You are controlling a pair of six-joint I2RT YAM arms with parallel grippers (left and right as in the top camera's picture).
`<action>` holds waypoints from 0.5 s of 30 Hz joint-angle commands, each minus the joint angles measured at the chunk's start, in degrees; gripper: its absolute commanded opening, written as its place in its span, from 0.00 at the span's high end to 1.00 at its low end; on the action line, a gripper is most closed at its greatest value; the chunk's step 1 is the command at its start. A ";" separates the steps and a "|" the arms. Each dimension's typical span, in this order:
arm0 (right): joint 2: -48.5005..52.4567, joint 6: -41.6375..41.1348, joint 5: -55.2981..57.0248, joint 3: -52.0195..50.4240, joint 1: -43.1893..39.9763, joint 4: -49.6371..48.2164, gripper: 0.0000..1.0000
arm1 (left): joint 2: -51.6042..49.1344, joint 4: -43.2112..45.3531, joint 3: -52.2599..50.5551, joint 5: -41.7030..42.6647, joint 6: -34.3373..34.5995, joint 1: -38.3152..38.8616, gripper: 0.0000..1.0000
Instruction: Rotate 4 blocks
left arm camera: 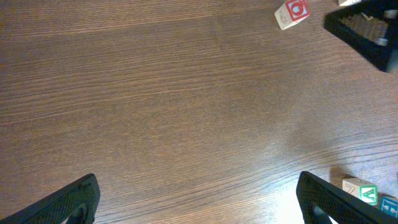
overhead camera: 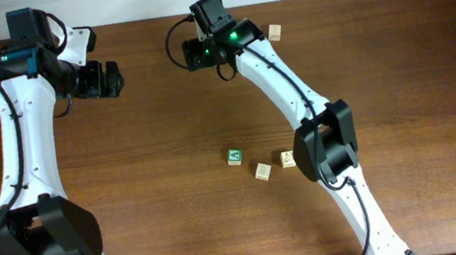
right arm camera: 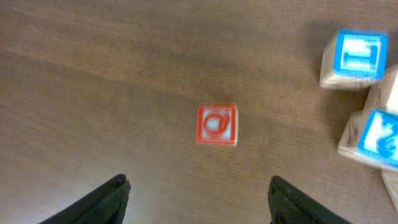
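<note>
1. Right hand (right arm camera: 199, 186): the fingers stand well apart with nothing between them. It hangs over the brown wooden desk (overhead camera: 178, 221), pointing down at the red-ring light-wood cube (right arm camera: 216, 124).
2. Red-ring light-wood cube: it rests flat on the desk with the ring face up. It lies ahead of the fingertips, touches neither, and is roughly centred on the gap between them. Judged: the hand is lined up on this cube so that the fingers can come down either side of it for a turn.
3. Blue-faced wooden cubes (right arm camera: 357, 56): these are clustered to one side of the red-ring cube, apart from it. Judged: that gap gives the fingers room to grip without nudging them, and they are no part of the job.
4. Left hand (left arm camera: 198, 186): the fingers are spread wide and empty, held over bare desk with the red-ring cube well ahead of it. Judged: it is parked clear so the right arm has the working space.
5. Green-letter light-wood cube (overhead camera: 234, 155): it sits near mid-desk by the right arm's elbow, untouched. A pale wooden cube (overhead camera: 263, 171) lies just beside it, and its print is too small to read.
6. Progress: it cannot be told from the cubes' present faces how many have been turned.
7. Risk, judged: the cube is small against the finger spread, so an off-centre closure could skid it toward the blue cluster.
</note>
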State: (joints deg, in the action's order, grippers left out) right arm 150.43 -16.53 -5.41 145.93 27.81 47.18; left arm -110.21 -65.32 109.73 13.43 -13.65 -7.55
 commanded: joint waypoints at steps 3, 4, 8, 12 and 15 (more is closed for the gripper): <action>7.48 2.82 6.12 0.22 0.31 -7.91 0.22 | -0.46 0.09 0.79 0.24 0.76 0.04 0.01; 7.85 2.82 6.19 0.22 0.28 -9.88 0.23 | -0.46 0.09 0.79 0.24 0.76 0.04 0.01; 10.10 2.58 6.14 0.22 0.31 -14.19 0.35 | -0.46 0.09 0.79 0.24 0.76 0.04 0.01; 10.80 1.05 6.12 0.20 0.31 -15.85 0.45 | -0.48 0.09 0.79 0.24 0.76 0.04 0.01; 10.78 -1.11 6.10 0.24 0.31 -17.66 0.56 | -0.46 0.09 0.79 0.24 0.76 0.04 0.01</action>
State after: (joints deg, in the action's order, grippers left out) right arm 160.35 -15.66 0.01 145.91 27.83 30.06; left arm -110.21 -65.32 109.73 13.43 -13.65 -7.55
